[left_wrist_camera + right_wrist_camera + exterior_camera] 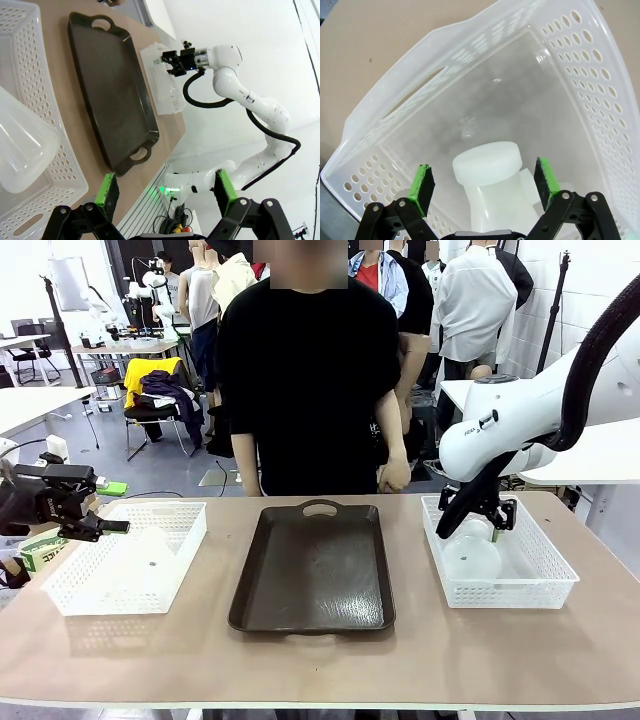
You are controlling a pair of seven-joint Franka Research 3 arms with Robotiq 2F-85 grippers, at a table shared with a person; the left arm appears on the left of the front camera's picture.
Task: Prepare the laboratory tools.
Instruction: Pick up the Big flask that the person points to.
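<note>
One frosted white conical flask (470, 558) lies in the right mesh basket (545, 585). My right gripper (478, 517) hangs just over it. In the right wrist view the flask's capped neck (487, 164) sits between the open green pads (422, 187), with a gap on each side. A second flask (148, 555) lies in the left mesh basket (70, 595). My left gripper (100, 522) hovers open at that basket's left edge. In the left wrist view this flask (20, 155) lies off to the left of the left gripper (167, 192), whose fingers are apart with nothing between them.
A dark brown tray (315, 625) with handles lies bare at the table's middle between the two baskets. A person in a black shirt (305, 380) stands at the far edge behind it, arms down. The wooden table (320, 665) has free room along the front.
</note>
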